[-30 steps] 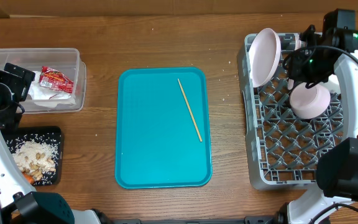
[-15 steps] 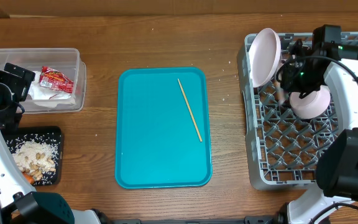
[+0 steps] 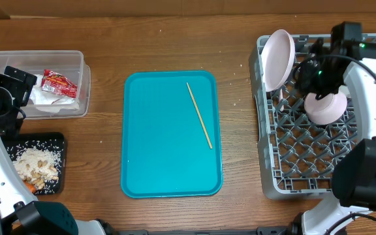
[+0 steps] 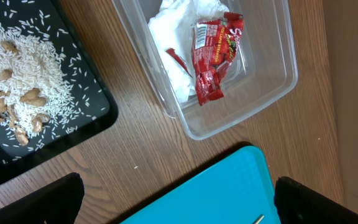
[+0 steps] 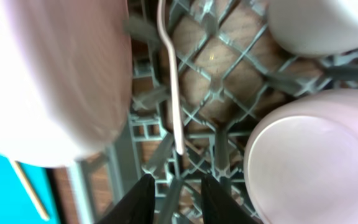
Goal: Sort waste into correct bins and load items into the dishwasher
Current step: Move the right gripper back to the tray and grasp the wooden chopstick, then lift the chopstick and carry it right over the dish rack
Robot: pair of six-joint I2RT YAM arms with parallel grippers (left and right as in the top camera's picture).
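Note:
My right gripper (image 5: pixel 176 186) hangs over the grey dishwasher rack (image 3: pixel 305 140), jaws a little apart and empty. Just beyond its tips the pale fork (image 5: pixel 174 93) lies on the lattice, free of the fingers. A white plate (image 3: pixel 278 59) stands on edge at the rack's left, and an upturned white bowl (image 3: pixel 325 106) sits beside the gripper (image 3: pixel 303 73). My left gripper (image 4: pixel 179 202) is wide open above the left end of the clear tub, holding nothing. The clear tub (image 4: pixel 272 81) holds a red wrapper (image 4: pixel 213 56) and napkins (image 4: pixel 173 37). The black tray (image 4: pixel 92 118) holds rice scraps (image 4: pixel 23 68).
A teal serving tray (image 3: pixel 168 156) lies mid-table with a thin wooden stick (image 3: pixel 199 115) on it. Another white dish (image 5: pixel 316 18) sits in the rack behind the bowl. An orange bit (image 3: pixel 30 187) shows at the black tray's near edge.
The right gripper's jaws have parted and its wrist has shifted slightly over the rack's back left part. The left arm has not moved.

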